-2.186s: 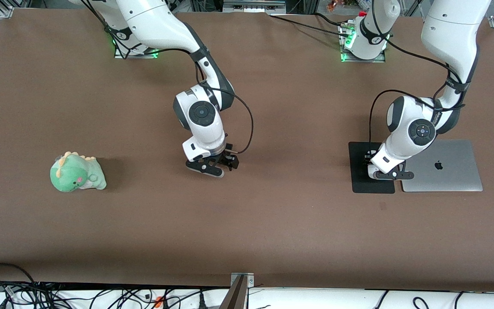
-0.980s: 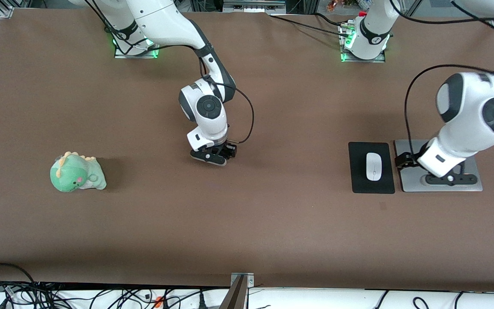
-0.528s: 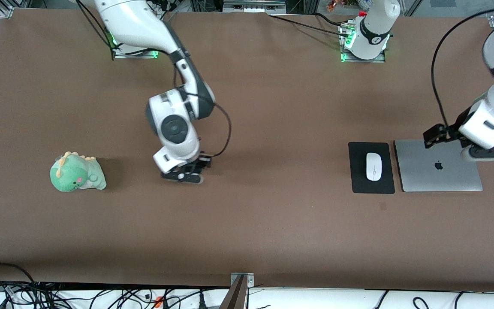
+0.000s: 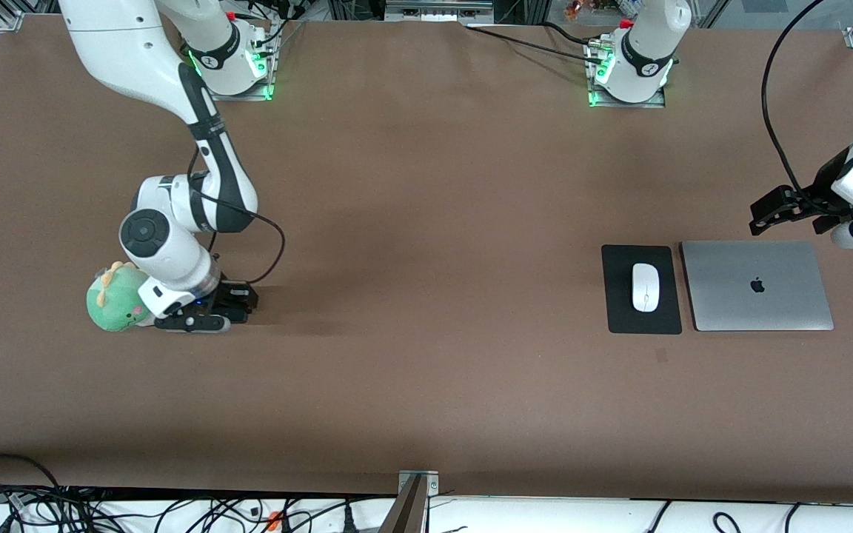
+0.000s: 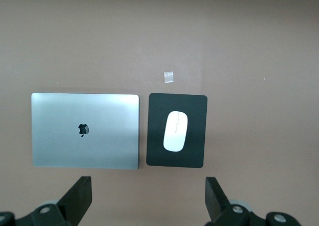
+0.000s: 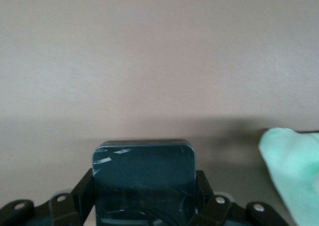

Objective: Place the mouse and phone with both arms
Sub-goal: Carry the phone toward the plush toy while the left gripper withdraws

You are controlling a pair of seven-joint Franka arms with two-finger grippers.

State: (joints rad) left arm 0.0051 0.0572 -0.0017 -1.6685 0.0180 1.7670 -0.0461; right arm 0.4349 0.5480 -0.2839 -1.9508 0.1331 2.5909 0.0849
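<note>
Right end effector point(image 6: 144, 206) grips half-hidden phone point(image 6: 143, 178).

We take the mat point(image 4: 641, 314) as our landmark on the surface point(image 4: 426, 370). The mouse point(image 4: 645, 287) lies on it. The laptop point(image 4: 757, 286) lies just beside the mat, toward the left arm's end. Well apart from the mat, toward the right arm's end, we find the plush toy point(image 4: 115, 300), with the right pincer point(image 4: 201, 318) just beside it, clasping the phone point(image 6: 143, 178).
</note>
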